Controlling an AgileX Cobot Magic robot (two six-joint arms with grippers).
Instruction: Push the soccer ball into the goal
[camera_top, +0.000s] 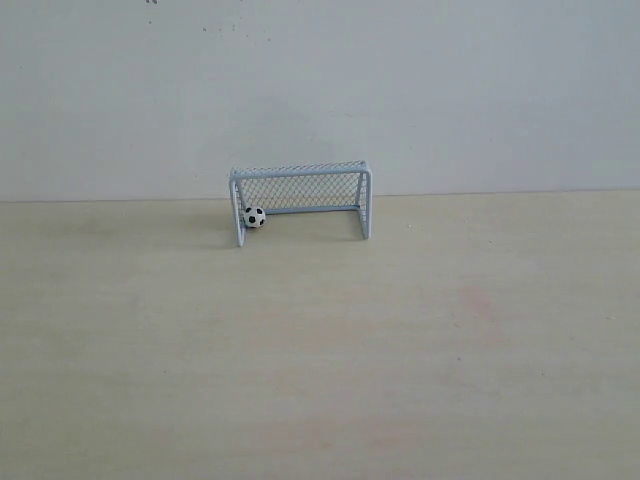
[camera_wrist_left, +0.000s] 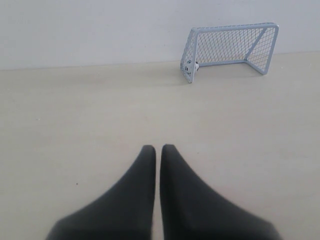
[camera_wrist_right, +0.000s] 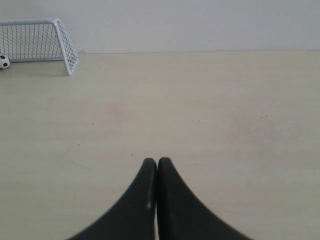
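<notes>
The goal (camera_top: 300, 172) stands at the far edge of the pale wooden table, against the wall, its pale blue frame and mesh facing the front. The soccer ball (camera_top: 254, 217) rests inside its mouth, close to the left post. In the left wrist view the goal (camera_wrist_left: 227, 29) is far ahead and the soccer ball (camera_wrist_left: 192, 68) shows behind the side mesh. In the right wrist view the goal (camera_wrist_right: 62, 37) and soccer ball (camera_wrist_right: 4, 62) sit far off. My left gripper (camera_wrist_left: 158, 148) and right gripper (camera_wrist_right: 157, 161) are both shut, empty, well away from the ball. Neither gripper shows in the exterior view.
The pale wooden table (camera_top: 320, 350) spreads wide in front of the goal. A plain white wall (camera_top: 320, 90) rises directly behind the goal.
</notes>
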